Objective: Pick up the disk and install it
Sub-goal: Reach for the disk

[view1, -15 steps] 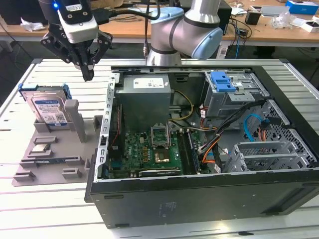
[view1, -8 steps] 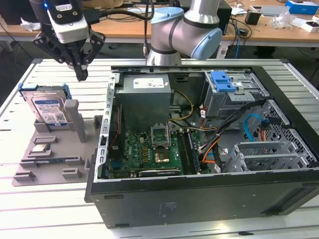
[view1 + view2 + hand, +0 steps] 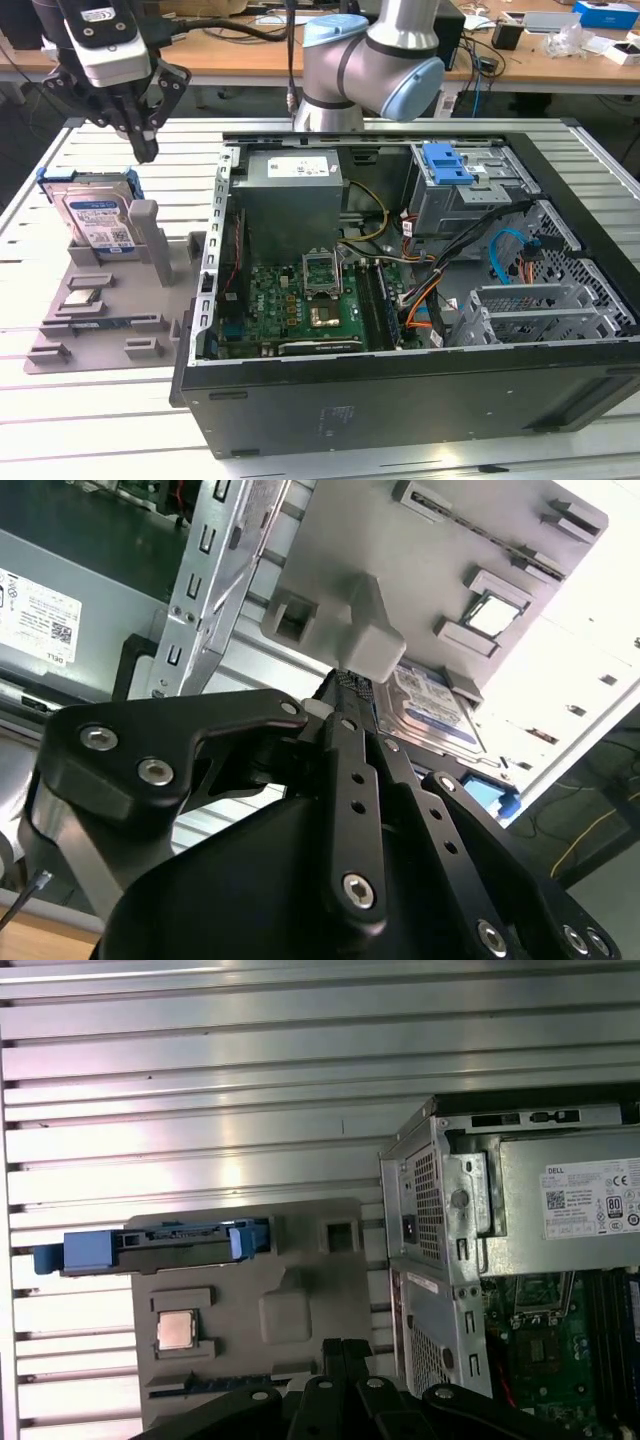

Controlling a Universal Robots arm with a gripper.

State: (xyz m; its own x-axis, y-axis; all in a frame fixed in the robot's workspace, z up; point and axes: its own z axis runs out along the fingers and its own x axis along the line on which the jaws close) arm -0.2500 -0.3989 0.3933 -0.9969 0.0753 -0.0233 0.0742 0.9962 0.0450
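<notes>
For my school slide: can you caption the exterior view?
Gripper, jaws shut, hovers over the grey holder where the blue-framed disk stands, beside the open computer case.

Clear air lay below the gripper's [image 3: 146, 150] closed fingers. Nearest beneath them rose the grey holder's [image 3: 108, 340] upright post [image 3: 146, 232], with the disk [image 3: 97, 218] standing just beside it. Beyond the post, the computer case wall [image 3: 212, 270] blocked that side.
</notes>
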